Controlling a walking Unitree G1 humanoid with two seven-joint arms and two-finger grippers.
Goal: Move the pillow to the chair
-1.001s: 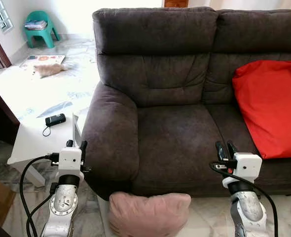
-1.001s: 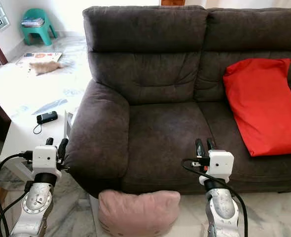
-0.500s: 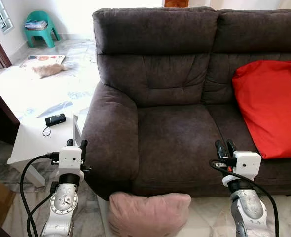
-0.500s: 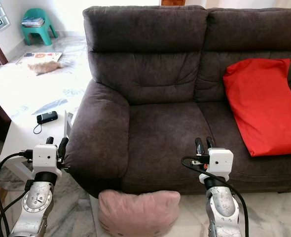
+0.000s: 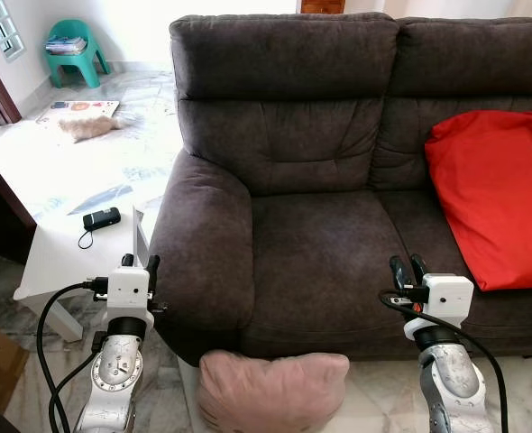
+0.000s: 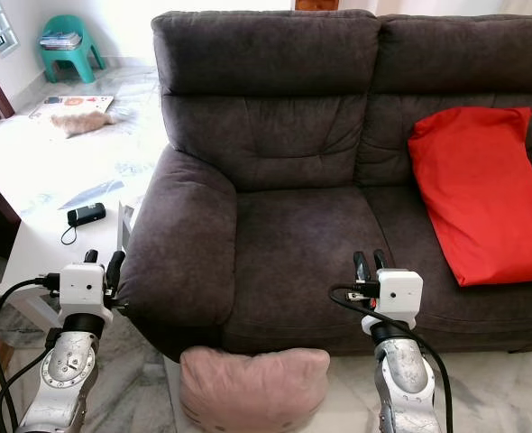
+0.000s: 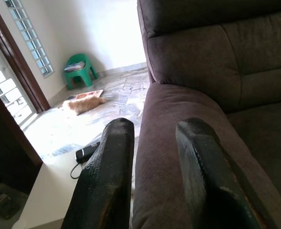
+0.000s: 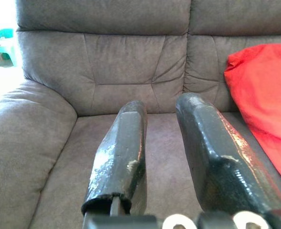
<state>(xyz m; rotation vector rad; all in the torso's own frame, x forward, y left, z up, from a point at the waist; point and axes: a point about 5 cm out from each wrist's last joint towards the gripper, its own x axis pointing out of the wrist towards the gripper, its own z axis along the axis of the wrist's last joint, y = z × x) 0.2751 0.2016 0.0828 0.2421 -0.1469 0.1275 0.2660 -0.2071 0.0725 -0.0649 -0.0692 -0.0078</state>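
The red pillow (image 5: 493, 194) leans against the back of the dark sofa (image 5: 311, 171), on the seat cushion toward my right, its lower edge resting on the seat. It lies ahead of my right jaws (image 5: 406, 269) and off to their right, well apart from them, with bare seat between; in my right wrist view the same pillow (image 8: 262, 102) sits beyond and to the side of my fingers (image 8: 121, 152), touching neither. My right jaws stand narrowly parted and hold nothing. That arm is raised in front of me with the wrist about level with the sofa's front edge, fingers pointing up and forward toward the seat. My left jaws (image 5: 140, 262) are farther from the pillow still, across the whole seat, just beside the outer face of the sofa's armrest (image 5: 203, 244); they too are slightly parted and empty, pointing up and forward, with the armrest running past the fingers (image 7: 105, 176) in the left wrist view. A pink cushion (image 5: 273, 390) lies on the floor between my two arms, against the sofa's base. A white desk (image 5: 63, 257) to my left carries a small black device (image 5: 101, 218). A green plastic chair (image 5: 75, 52) stands far off across the room.
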